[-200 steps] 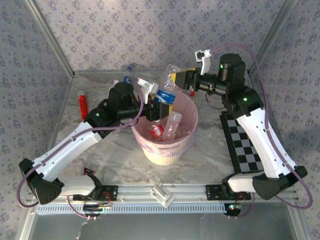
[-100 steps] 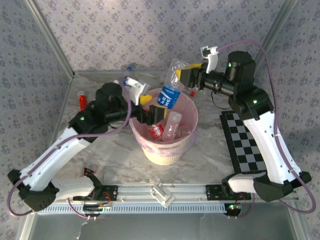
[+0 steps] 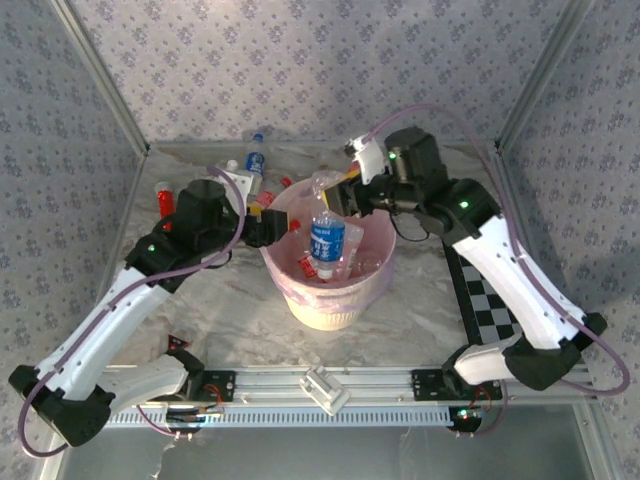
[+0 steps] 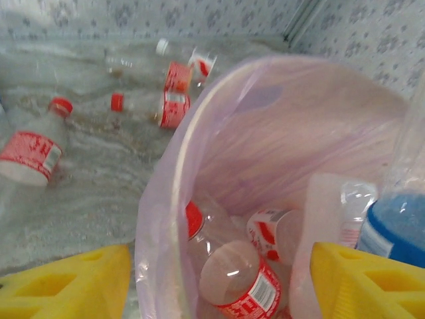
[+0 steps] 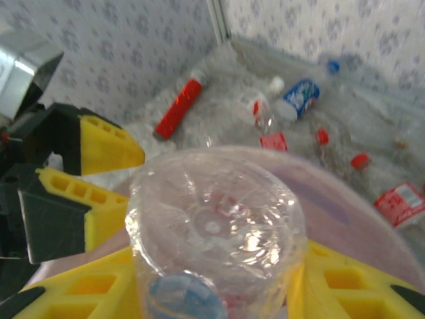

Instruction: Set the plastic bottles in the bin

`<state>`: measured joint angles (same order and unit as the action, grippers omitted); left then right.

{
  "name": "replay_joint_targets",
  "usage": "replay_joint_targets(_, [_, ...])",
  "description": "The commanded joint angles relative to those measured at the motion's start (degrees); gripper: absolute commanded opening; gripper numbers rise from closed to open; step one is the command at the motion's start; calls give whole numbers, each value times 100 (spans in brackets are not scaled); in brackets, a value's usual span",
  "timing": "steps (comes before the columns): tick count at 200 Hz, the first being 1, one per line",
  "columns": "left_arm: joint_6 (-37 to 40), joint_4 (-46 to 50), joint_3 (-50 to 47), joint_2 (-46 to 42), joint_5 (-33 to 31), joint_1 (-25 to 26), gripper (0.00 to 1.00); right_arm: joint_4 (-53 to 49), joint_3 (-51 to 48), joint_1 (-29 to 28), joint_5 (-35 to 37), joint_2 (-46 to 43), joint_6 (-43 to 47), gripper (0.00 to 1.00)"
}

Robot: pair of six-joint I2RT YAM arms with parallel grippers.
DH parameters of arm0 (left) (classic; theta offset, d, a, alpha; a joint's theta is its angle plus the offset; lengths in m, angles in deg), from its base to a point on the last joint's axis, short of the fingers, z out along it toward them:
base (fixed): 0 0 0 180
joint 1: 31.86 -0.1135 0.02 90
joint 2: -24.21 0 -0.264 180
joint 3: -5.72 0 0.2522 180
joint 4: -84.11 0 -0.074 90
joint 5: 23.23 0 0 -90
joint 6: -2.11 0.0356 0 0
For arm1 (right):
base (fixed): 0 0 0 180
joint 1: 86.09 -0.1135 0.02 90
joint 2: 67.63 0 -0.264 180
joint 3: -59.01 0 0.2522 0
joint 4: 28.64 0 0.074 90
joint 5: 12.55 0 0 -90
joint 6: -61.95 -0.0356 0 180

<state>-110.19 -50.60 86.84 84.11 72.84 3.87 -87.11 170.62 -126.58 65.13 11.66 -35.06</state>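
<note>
Nearly there: one aloft, several left lying

Over on the left, a red-wrapped bottle (image 3: 162, 195) lies on the surface (image 3: 230, 300) by the side wall, well apart from the bin (image 3: 330, 305). Next along, the left fingers (image 3: 265, 222) hover just beside the bin's left rim, spread wide with nothing between them. Behind them, a blue-capped bottle (image 3: 256, 155) and a few smaller ones with red labels lie near the back wall.

In the middle stands the bin, its pink liner holding several bottles. Above them hangs a blue-labelled bottle (image 3: 326, 242), cap down.

Over the bin's far side the right fingers (image 3: 345, 196) are closed around this clear bottle (image 5: 212, 226). They grip its body on both sides, and its base faces the wrist camera.

These bottles look empty, so I'd judge them very light. Their thin walls would dent under a firm squeeze, and the smooth plastic could slip. A hold across the middle of the body, over the label, seems safest. The cap end looks too narrow for that. The ones lying flat may roll when nudged.
</note>
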Motion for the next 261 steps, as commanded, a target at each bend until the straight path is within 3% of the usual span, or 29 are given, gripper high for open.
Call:
replay_joint_targets(1, [-252,-195,-111,-31,114,-28,68,-275,-193,-142,378,186,148,43])
replay_joint_targets(39, [-344,-309,-227,-83,167,-26,59,-197,-590,-255,455,533,-24,42])
replay_joint_targets(125, [-414,-450,-354,-119,220,-25,53,-32,-1118,-645,791,1291,-216,43])
replay_joint_targets(156, [-389,-450,-354,-171,220,-23,53,209,-1270,-673,818,1081,-361,55])
replay_joint_targets(215, [-233,-426,-135,-234,215,-47,61,-157,-806,-670,1175,580,-361,82])
replay_joint_targets(234, [-92,-371,48,-241,211,-63,71,-233,-677,-652,1244,375,-389,90])
replay_joint_targets(261, [280,-199,545,-184,65,-136,86,-260,-583,-619,1327,45,-432,94])
